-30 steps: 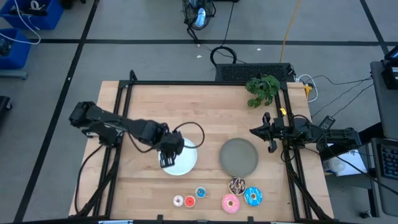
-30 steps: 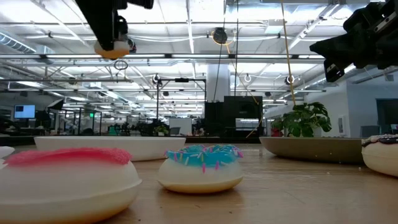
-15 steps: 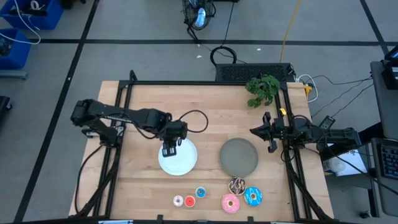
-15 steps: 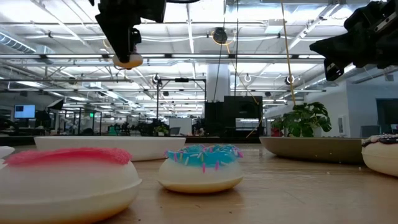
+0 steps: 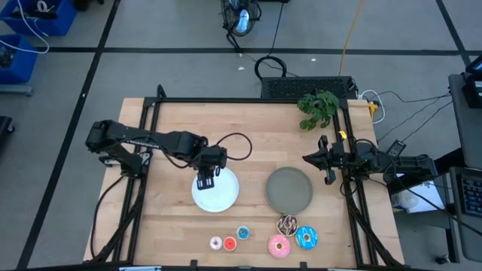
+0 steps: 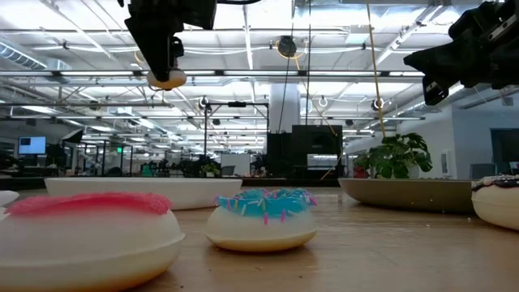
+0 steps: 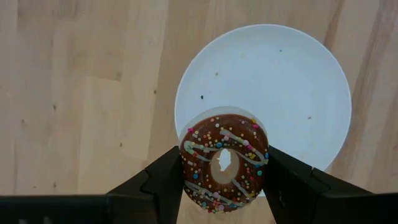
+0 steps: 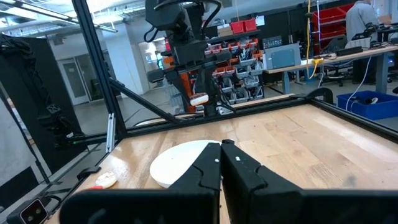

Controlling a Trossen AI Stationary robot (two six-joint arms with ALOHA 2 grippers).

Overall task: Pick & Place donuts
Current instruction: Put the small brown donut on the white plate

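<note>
Your left gripper (image 7: 222,171) holds the brown sprinkled donut (image 7: 223,163) clamped between its fingers, above the white plate's (image 7: 292,81) edge. Centre it over the plate, lower, then release. The other donuts (image 5: 279,245) sit along the table's front edge, well clear. The right gripper (image 5: 324,169), fingers together and empty, waits beside the grey plate (image 5: 289,190).

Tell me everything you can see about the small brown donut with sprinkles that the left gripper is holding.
The small brown toy donut is a ring with glossy chocolate-coloured icing, pale drizzle lines and many tiny coloured sprinkles; through its hole the round white plate shows. The left gripper is shut on it, one dark finger pressing each side. It hangs in the air above the white plate's edge, touching nothing else. In the low view its pale underside shows, well above the table.
</note>
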